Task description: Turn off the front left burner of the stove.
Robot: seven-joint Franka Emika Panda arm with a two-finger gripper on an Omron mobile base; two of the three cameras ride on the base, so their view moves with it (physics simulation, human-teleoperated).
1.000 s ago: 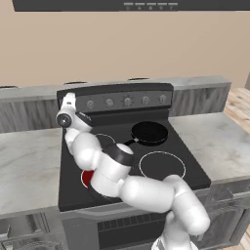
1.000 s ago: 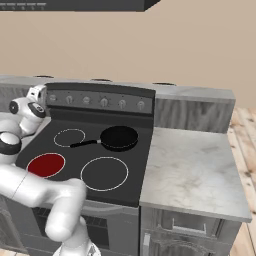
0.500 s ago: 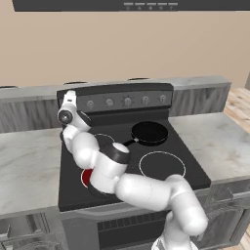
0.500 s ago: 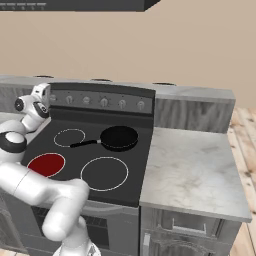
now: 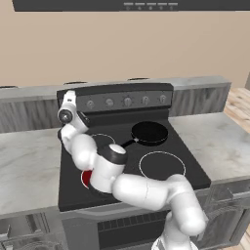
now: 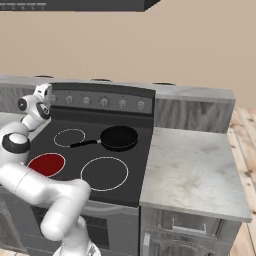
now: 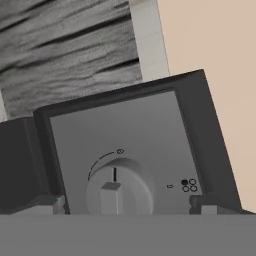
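Observation:
The stove [image 5: 193,168] is a black glass-top range with a raised back panel. Its front left burner [image 6: 46,164] glows red; in the left base view the arm covers most of that burner [image 5: 86,178]. My gripper [image 5: 81,112] is at the left end of the back panel [image 6: 50,99]. In the hand view the leftmost grey knob [image 7: 120,189] sits straight ahead, between the two fingertips [image 7: 50,204]. The gripper [image 7: 129,206] is open, with a gap on each side of the knob. A black frying pan [image 6: 119,137] rests on the back right burner.
Several more grey knobs [image 6: 104,102] run along the panel to the right. A large white ring burner [image 5: 162,165] lies front right, a smaller ring [image 6: 69,137] back left. Marble counters [image 6: 195,170] flank the stove. A dark hood [image 5: 132,5] hangs above.
The hand has shifted only slightly at the left end of the back panel. The burner stays red and the pan has not moved.

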